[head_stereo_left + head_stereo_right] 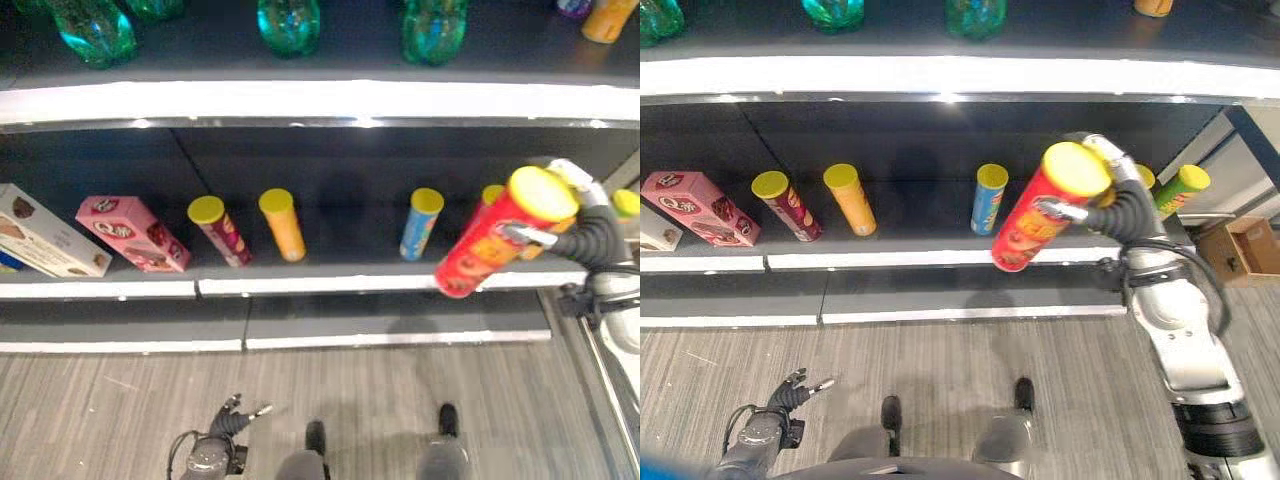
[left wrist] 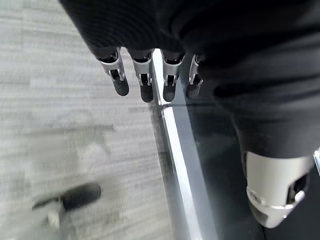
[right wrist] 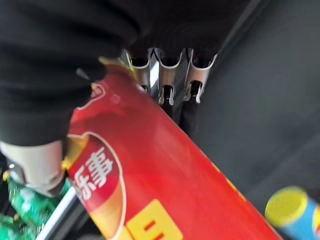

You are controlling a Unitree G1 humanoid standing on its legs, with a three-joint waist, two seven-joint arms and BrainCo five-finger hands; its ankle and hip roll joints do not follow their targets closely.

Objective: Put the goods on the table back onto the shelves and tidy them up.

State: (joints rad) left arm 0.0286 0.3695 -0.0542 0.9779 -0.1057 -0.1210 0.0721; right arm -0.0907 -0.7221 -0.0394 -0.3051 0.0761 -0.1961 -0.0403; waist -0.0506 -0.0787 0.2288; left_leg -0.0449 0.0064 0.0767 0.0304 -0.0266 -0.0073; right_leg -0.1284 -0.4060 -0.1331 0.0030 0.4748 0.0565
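Red can [image 1: 1035,220] clasped in right hand [image 1: 1110,205]; left hand [image 2: 150,75] relaxed

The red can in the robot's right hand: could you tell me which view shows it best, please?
The right eye view: the whole red can, yellow lid to base, held by the right hand. The left eye view shows it likewise; the right wrist view shows part of its side.

Before me stands a dark shelving unit [image 1: 330,215] with white front edges [image 1: 320,100] that catch bright reflections of overhead light. Below it lies a grey wood-grain floor [image 1: 380,400]. At my right, beside the shelving, an open cardboard box [image 1: 1240,250] sits on the floor.
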